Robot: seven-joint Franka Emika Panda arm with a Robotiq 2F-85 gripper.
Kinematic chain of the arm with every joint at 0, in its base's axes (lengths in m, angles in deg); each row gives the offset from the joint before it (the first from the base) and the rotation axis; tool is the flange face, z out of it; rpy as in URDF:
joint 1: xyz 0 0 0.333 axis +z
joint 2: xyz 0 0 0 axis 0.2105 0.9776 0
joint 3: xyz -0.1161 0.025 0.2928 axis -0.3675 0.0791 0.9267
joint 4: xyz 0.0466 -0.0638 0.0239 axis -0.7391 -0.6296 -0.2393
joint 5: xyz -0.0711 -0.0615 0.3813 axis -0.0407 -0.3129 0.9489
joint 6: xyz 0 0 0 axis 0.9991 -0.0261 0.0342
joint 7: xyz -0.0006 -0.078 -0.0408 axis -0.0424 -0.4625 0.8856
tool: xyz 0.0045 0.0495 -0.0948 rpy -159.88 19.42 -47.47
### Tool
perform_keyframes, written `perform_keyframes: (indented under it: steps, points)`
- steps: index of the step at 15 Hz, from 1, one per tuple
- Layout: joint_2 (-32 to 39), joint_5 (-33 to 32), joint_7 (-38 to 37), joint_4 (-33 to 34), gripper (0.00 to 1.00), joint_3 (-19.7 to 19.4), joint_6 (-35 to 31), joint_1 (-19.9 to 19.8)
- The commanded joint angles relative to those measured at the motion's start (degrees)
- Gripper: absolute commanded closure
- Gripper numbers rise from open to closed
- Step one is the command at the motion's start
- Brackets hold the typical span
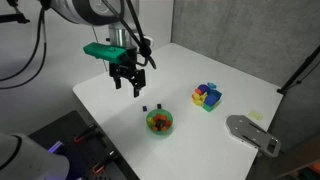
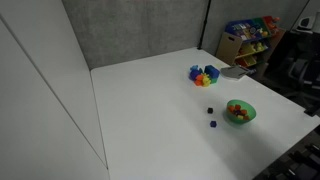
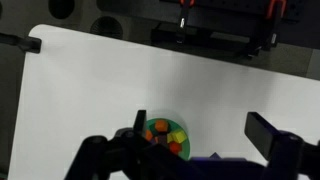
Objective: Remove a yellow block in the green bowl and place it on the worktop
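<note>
The pincer (image 1: 127, 90) is seen released in an exterior view, jaws apart w/ nothing between them. It is hung above the white counter (image 1: 205, 60), left of centre, clear of the surface. In the wrist view its two dark fingers are spread wide along the bottom edge.

The green bowl (image 1: 159, 131) is set on the counter below and right of the pincer, away from the edges, not touched by it. In the other exterior pic the bowl (image 2: 240, 120) is at right-centre. In the wrist view the bowl (image 3: 148, 129) is at bottom centre, between the spread fingers. Coloured blocks (image 3: 166, 136) are held inside it: red, orange & yellowish tones. A yellow one can be told apart.

Two small dark cubes (image 1: 144, 108) are laid on the counter just up-left of the bowl, apart from it.

A cluster of yellow, blue & green blocks (image 1: 207, 96) is found at right-centre, well apart from the bowl. A grey flat device (image 1: 250, 132) is laid at the lower right edge.
</note>
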Motion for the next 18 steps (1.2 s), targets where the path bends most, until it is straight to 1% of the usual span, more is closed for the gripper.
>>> perform_keyframes:
  steps: [1,4,6,10,18]
  points:
    - [0.0,-0.1,-0.1,0.1,0.0,-0.3,0.2,0.3]
    - [0.0,-0.1,-0.1,0.1,0.0,-0.3,0.2,0.3]
    - [1.0,0.0,-0.6,0.4,0.0,-0.3,-2.0,0.4]
    - [3.6,-0.4,-1.3,0.6,0.0,-0.1,-8.6,0.3]
    - [13.1,0.5,-1.6,0.8,0.0,-1.6,-23.4,-0.8]
